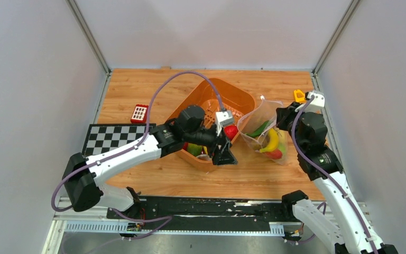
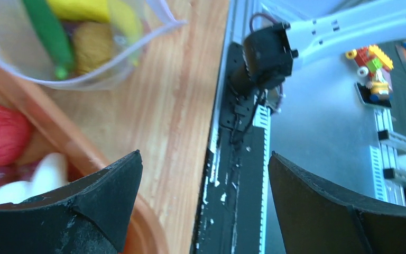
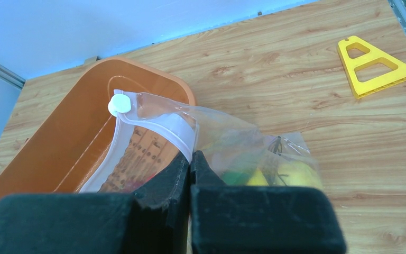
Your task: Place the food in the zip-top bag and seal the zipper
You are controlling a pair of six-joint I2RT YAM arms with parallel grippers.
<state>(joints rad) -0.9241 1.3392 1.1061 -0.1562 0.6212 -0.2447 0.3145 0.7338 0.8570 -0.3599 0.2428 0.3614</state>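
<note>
The clear zip-top bag (image 1: pixel 267 132) lies right of the orange basket (image 1: pixel 211 100) and holds a yellow banana (image 1: pixel 272 140), a green piece and a red fruit. My right gripper (image 1: pixel 284 117) is shut on the bag's mouth edge (image 3: pixel 190 156), by the whitish zipper strip (image 3: pixel 174 127) with its white slider knob (image 3: pixel 119 105). My left gripper (image 1: pixel 224 153) is open and empty (image 2: pixel 203 164) over the basket's near right corner. The left wrist view shows a red fruit (image 2: pixel 0 132) and a white mushroom (image 2: pixel 42 174) in the basket, and the bag (image 2: pixel 84 47) beyond it.
A red and white block (image 1: pixel 139 113) and a checkerboard mat (image 1: pixel 113 136) lie left of the basket. A yellow triangular piece (image 1: pixel 299 96) lies at the back right, also in the right wrist view (image 3: pixel 372 63). A black rail (image 1: pixel 201 206) runs along the table's near edge.
</note>
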